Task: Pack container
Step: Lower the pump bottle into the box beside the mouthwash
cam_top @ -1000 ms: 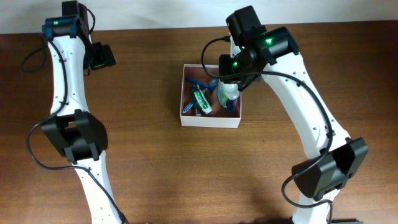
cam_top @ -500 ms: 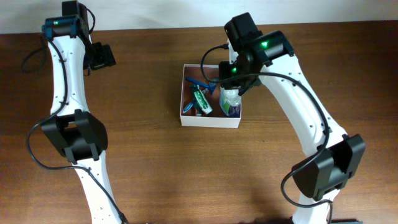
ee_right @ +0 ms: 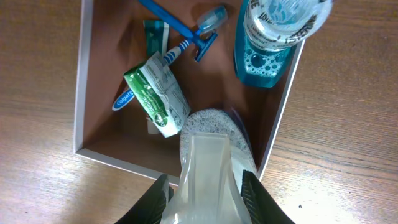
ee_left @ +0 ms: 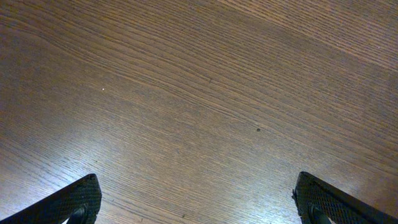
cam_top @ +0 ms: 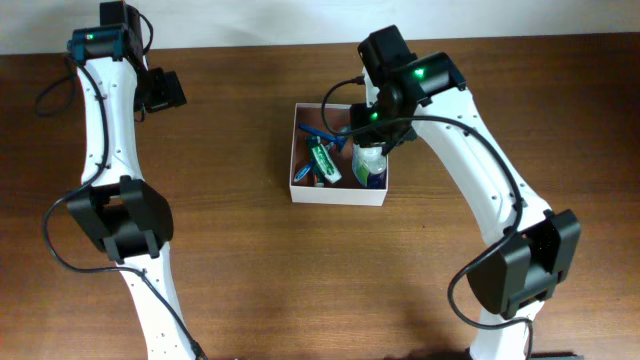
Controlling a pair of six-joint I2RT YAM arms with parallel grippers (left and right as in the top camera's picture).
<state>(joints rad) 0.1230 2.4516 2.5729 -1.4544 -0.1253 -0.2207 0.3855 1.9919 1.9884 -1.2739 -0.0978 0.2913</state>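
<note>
The white left arm (cam_top: 100, 120) reaches far forward on its own side, elbow low. Its black two-finger left gripper (cam_top: 163, 90) points down with fingertips (ee_left: 74, 200) spread wide (one in each lower corner of the wrist view) and nothing between them. The white right arm (cam_top: 480, 170) arcs forward and inward, green lights lit near the wrist. The black right gripper (ee_right: 209, 199) faces downward, its fingers pressed against either side of a pale translucent plastic item (ee_right: 208, 155).
</note>
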